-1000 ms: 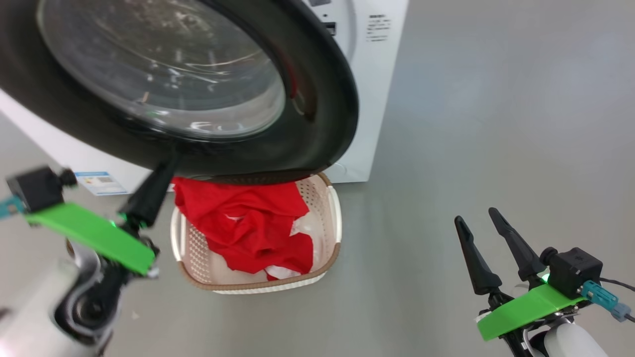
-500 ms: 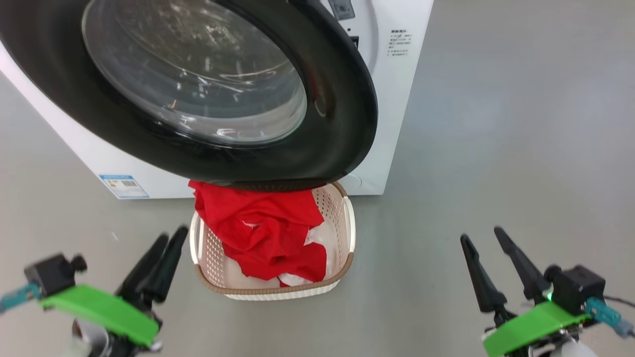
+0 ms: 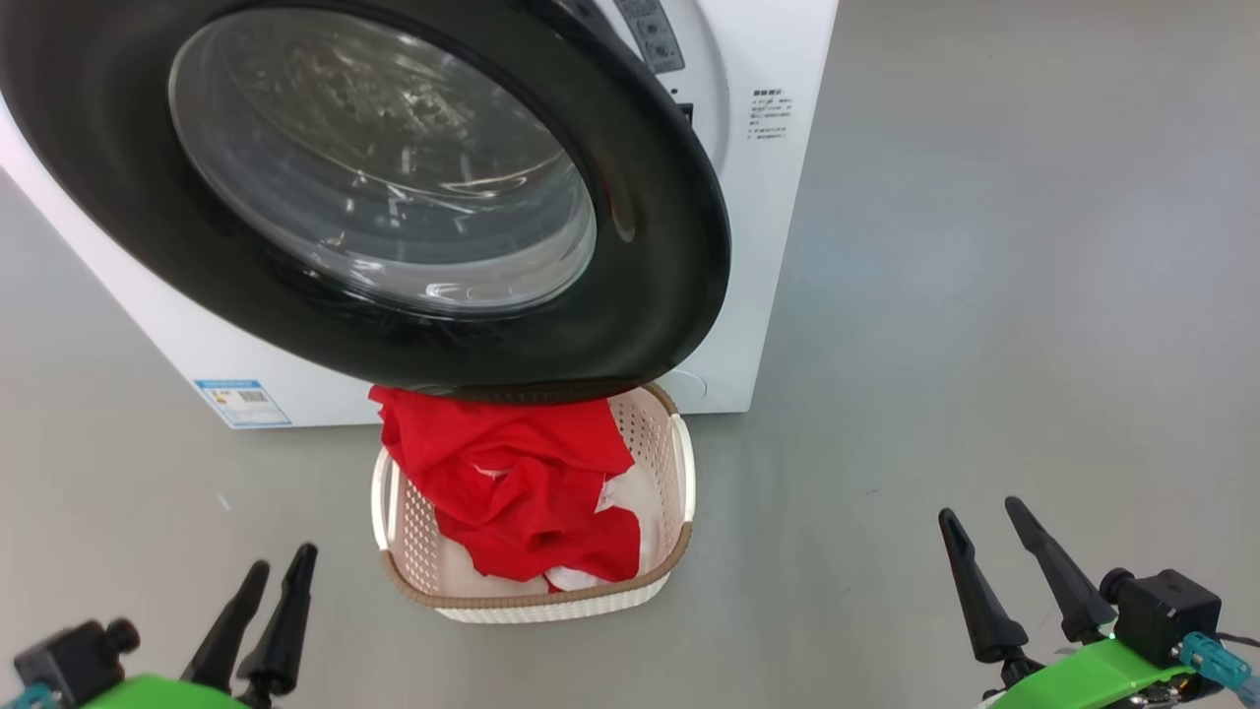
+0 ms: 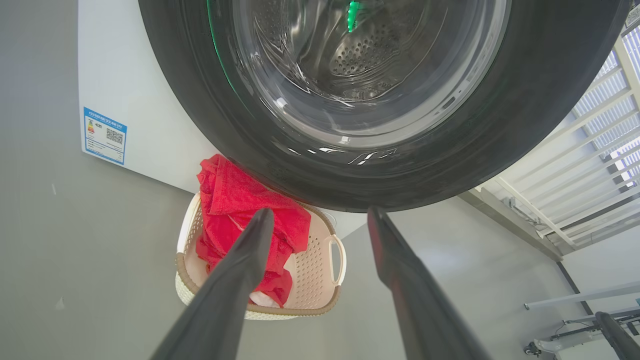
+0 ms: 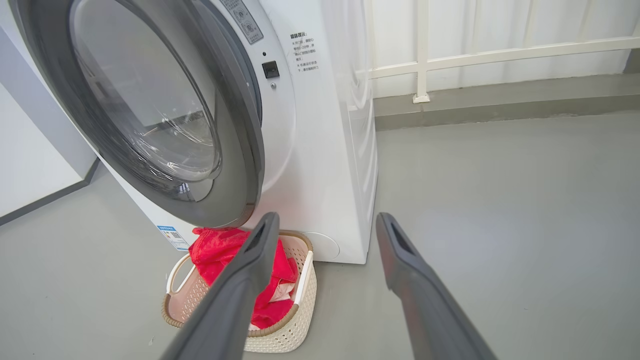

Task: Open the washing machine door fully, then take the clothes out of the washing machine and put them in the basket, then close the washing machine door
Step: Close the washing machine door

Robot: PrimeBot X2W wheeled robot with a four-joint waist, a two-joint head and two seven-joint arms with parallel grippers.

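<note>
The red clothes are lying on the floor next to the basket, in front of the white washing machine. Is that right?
Not quite. The red clothes are in the basket, not on the floor next to it. The head view shows them piled inside it. The basket does stand in front of the white washing machine.

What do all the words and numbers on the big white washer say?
Nothing here is clear enough to quote.
Blue label, low on the washing machine: small print and a square code, too small to read.
Dark print, high on the front to the right of the door: a few short lines, too blurred to read.
Grey sticker up and left of that print: tiny marks, too small to read.
</note>
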